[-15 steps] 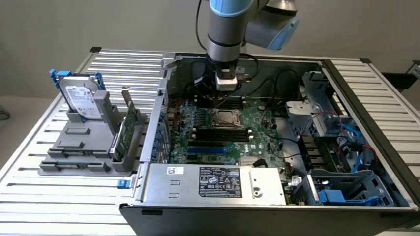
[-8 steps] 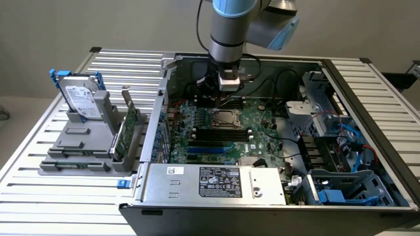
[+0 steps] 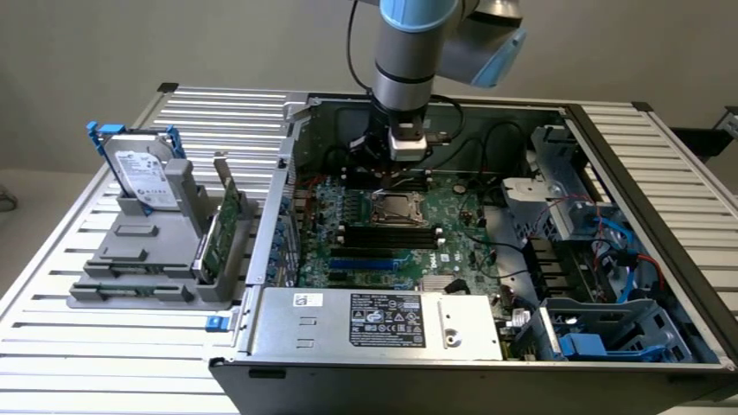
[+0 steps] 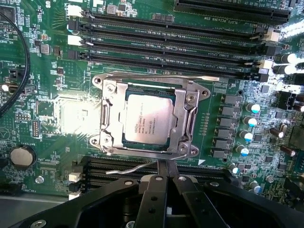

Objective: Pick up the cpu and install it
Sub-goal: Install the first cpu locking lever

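One hard drive (image 3: pixel 144 177) stands in a grey holder (image 3: pixel 133 259) on the desk (image 3: pixel 116 346), at the exterior view's left. Further right, in the open case (image 3: pixel 461 385), the arm (image 3: pixel 403 60) hangs vertical over the motherboard (image 3: pixel 461 251). Jaws closed, empty, just beside the socket (image 4: pixel 187 102) seating the cpu (image 4: pixel 147 118).

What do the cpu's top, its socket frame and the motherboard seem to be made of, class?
The cpu: silvery metal top, dull sheen, dark printing. The socket frame: probably stamped steel, bright with glare. The motherboard: likely resin laminate, glossy green, fine traces and solder points.
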Action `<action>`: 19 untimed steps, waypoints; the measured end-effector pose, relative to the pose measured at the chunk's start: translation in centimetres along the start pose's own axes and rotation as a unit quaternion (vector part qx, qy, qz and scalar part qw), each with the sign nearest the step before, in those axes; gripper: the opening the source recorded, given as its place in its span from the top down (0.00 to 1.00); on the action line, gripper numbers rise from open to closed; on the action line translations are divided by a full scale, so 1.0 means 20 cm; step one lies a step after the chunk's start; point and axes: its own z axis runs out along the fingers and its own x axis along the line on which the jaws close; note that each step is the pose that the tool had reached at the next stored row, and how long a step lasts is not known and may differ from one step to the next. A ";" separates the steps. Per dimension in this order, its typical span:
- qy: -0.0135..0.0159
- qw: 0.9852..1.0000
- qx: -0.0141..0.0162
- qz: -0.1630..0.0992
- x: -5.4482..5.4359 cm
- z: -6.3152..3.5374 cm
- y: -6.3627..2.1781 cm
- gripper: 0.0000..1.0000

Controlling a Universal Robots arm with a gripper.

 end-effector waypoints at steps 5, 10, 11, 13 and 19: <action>0.000 1.000 0.000 0.005 0.00 0.009 -0.005 0.89; 0.000 1.000 0.000 0.010 0.00 0.016 -0.011 0.89; 0.000 1.000 0.000 0.011 0.00 0.016 -0.011 0.89; 0.000 1.000 -0.001 0.011 0.01 0.018 -0.011 0.89; -0.001 1.000 -0.004 0.013 0.02 0.025 -0.010 0.89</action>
